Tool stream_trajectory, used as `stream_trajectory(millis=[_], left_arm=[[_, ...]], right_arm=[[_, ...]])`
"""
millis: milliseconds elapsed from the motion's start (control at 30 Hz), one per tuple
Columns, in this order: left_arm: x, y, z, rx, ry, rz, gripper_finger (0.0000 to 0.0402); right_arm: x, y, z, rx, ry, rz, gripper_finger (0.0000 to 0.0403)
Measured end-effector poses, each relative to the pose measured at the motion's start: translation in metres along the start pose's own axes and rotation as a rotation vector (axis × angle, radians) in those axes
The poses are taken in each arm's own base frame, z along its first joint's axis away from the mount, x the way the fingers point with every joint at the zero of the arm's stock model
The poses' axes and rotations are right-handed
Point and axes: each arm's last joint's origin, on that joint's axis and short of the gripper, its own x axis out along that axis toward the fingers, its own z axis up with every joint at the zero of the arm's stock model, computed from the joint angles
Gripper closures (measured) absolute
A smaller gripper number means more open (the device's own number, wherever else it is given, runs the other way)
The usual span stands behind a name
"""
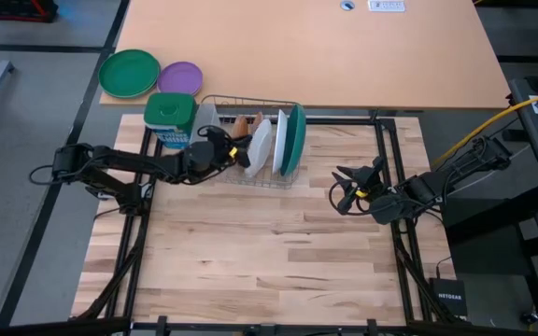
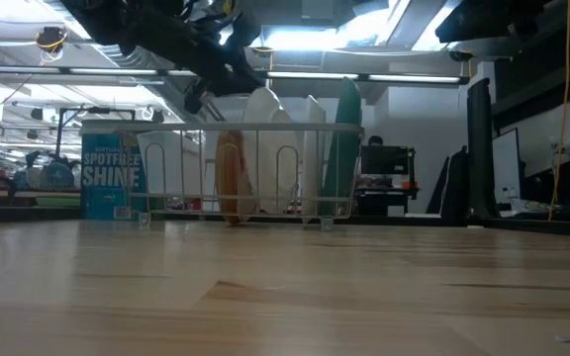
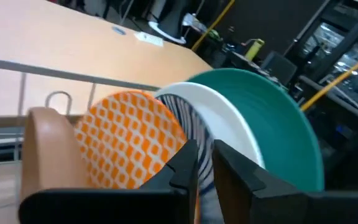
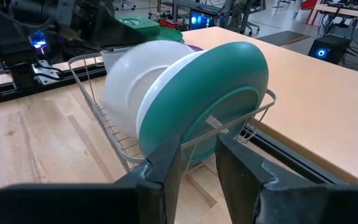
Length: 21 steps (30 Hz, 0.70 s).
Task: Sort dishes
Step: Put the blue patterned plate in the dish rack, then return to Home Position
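Note:
A wire dish rack stands at the table's far side with the dishes upright in it. They are a brown plate, an orange-patterned plate, two white dishes and a teal plate. My left gripper reaches into the rack from the left, over the orange plate's upper rim, its fingers a narrow gap apart. My right gripper hangs open to the right of the rack, pointing at the teal plate, with nothing between its fingers. My left gripper has its fingers on either side of the orange plate's upper rim, coming level from the table's left. The fingers themselves hide the spot, so I cannot tell whether they touch the rim. The plate stands upright in the rack.
A blue-green detergent tub stands just left of the rack. A bright green plate and a smaller purple plate lie on the far desk. The wooden tabletop lies bare on the near side.

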Motion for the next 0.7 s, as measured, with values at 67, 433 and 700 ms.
stream_trajectory(millis=[67,433,700], left_arm=[[0.003,0.004,0.002,0.0,-0.005,0.017,0.0364],[0.009,0.011,0.003,0.015,-0.019,0.046,0.0365],[-0.005,-0.002,0.032,0.068,-0.176,-0.054,0.0372]], right_arm=[[0.0,0.0,0.0,0.0,0.0,0.0,0.0299],[0.0,0.0,0.0,-0.001,0.006,0.009,0.0299],[-0.002,-0.002,0.002,0.014,0.012,0.035,0.0299]])
